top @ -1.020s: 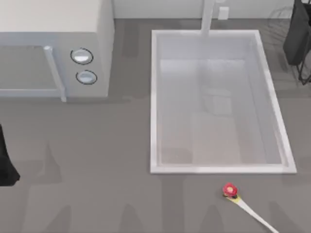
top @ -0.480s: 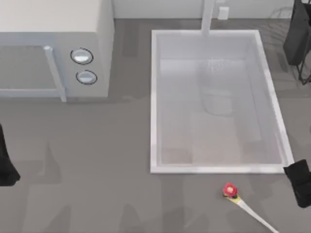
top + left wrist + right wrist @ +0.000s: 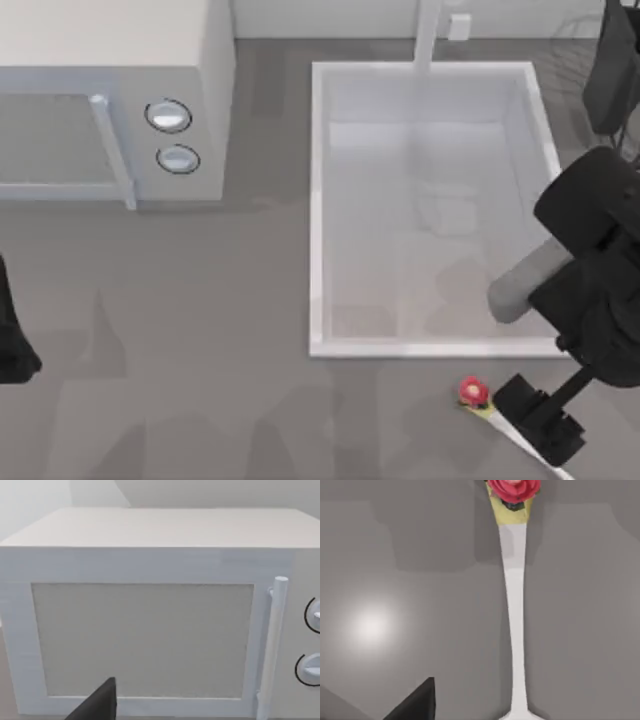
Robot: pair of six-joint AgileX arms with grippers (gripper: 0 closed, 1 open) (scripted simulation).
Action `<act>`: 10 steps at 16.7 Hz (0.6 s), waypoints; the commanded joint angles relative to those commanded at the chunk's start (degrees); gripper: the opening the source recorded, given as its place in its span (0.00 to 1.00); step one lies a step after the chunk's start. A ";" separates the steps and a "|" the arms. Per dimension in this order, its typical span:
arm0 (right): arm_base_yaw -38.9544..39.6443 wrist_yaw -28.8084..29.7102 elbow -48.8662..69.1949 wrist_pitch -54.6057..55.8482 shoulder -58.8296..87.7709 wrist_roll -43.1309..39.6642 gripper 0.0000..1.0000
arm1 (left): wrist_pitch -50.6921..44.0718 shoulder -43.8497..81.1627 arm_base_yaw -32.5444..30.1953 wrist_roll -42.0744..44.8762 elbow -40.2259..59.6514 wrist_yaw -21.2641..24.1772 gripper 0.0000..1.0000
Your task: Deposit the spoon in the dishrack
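The spoon (image 3: 473, 391) lies flat on the grey counter in front of the sink, its red-pink head toward the sink and its cream handle running toward the front right corner. My right gripper (image 3: 545, 425) hovers over that handle, and the arm reaches in across the sink's right rim. In the right wrist view the spoon (image 3: 514, 605) lies below the camera, untouched. One dark fingertip (image 3: 417, 705) stands well off to its side, so the gripper is open. The dark wire dishrack (image 3: 612, 90) sits at the back right, cut off by the edge.
A white sink basin (image 3: 318, 210) with a faucet (image 3: 427, 35) takes up the middle right. A white microwave (image 3: 110, 100) stands at the back left and faces the left wrist camera (image 3: 145, 640). My left arm (image 3: 10, 340) is parked at the left edge, one fingertip (image 3: 97, 705) showing.
My right arm has swept in from the right edge and now hangs over the spoon's handle. The spoon and the left arm have not moved.
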 joint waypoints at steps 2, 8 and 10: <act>1.80 -0.02 2.91 -2.70 4.12 -0.25 1.00 | 0.00 0.00 0.00 0.00 0.00 0.00 1.00; 2.71 -0.02 4.40 -4.04 6.00 -0.37 1.00 | 0.00 0.00 0.00 0.00 0.00 0.00 1.00; 2.46 -0.02 4.12 -3.75 5.90 -0.35 1.00 | 0.00 0.00 0.00 0.00 0.00 0.00 1.00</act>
